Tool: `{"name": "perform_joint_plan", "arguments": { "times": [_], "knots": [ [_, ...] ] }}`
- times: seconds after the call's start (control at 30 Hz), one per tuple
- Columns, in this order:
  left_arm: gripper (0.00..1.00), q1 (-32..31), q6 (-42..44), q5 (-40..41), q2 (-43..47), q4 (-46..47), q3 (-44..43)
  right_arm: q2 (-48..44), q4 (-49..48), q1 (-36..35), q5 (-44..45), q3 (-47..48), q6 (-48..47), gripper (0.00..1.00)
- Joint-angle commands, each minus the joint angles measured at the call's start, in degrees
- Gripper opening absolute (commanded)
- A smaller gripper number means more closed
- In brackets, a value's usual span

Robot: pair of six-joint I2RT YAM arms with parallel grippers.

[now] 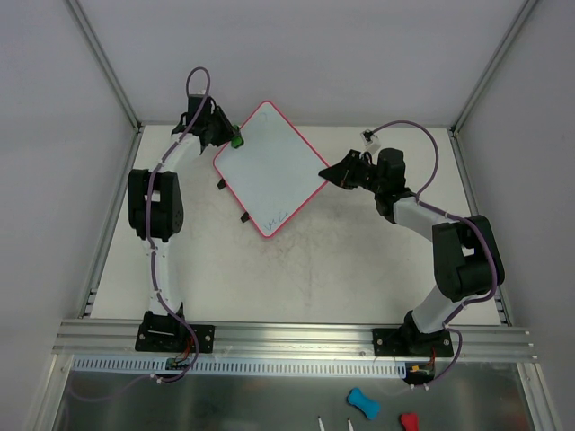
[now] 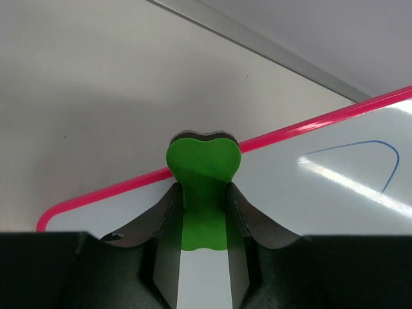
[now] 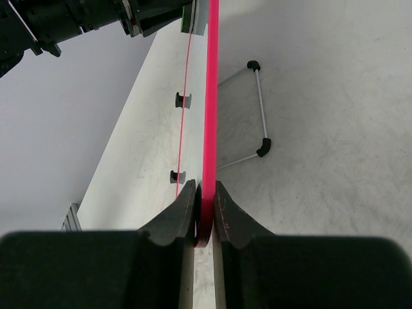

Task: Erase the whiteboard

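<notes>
At the far middle of the tabletop [image 1: 314,269], the right end effector [image 1: 329,172] clamps the whiteboard's [image 1: 269,171] pink rim, apparently to steady it, while the left end effector [image 1: 230,135] pinches a green eraser [image 1: 237,140] at the opposite edge, seemingly ready to wipe a blue marker line [image 2: 380,151].

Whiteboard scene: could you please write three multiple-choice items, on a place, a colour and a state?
1. Where is the green eraser? A. at the whiteboard's far-left edge B. under the board C. on the rail
2. The board's rim is: A. blue B. pink-red C. black
3. The right pincer is: A. open B. shut on the eraser C. shut on the board's rim
Key: 1 A, the left pincer holds it there; 2 B, in every view; 3 C, it clamps the rim edge-on.
</notes>
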State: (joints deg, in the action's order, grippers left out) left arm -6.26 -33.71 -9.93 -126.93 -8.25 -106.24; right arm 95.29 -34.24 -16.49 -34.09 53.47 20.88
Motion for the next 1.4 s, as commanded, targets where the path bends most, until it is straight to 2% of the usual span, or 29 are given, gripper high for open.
{"name": "perform_joint_plan", "arguments": {
  "times": [0.0, 0.07, 0.43, 0.6, 0.77, 1.0, 1.13, 1.37],
  "knots": [
    [0.00, -1.12, 1.19, -0.69, -0.41, -4.58, -1.85, -0.36, -0.21, -1.88, -3.71, 1.19, -5.41, 0.00],
    [0.00, -1.47, 2.07, -4.12, -1.38, -4.49, -4.84, -0.36, -0.13, -1.88, -3.88, 1.19, -5.59, 0.00],
    [0.00, -5.43, 8.40, -8.78, -6.48, -4.14, -21.10, -0.54, 0.49, -1.97, -4.50, 1.19, -6.73, 0.00],
    [0.00, -7.01, 12.95, -16.25, -9.38, -4.05, -25.86, -0.28, 0.49, -1.97, -4.76, 1.37, -6.73, 0.00],
    [0.00, -8.94, 16.66, -13.46, -9.12, -4.14, -24.64, 0.08, 0.49, -2.05, -4.76, 1.55, -6.56, 0.00],
    [0.00, -5.17, 8.50, -8.28, -9.04, -4.23, -22.88, 0.08, 0.49, -2.14, -4.85, 1.55, -6.65, 0.00],
    [0.00, -3.32, 7.26, -2.65, -7.54, -4.23, -18.05, 0.16, 0.49, -2.14, -4.85, 1.55, -6.65, 0.00],
    [0.00, -2.35, 6.20, 1.22, -6.22, -4.67, -13.13, 0.16, 0.49, -2.14, -4.94, 1.55, -6.65, 0.00]
  ]
}}
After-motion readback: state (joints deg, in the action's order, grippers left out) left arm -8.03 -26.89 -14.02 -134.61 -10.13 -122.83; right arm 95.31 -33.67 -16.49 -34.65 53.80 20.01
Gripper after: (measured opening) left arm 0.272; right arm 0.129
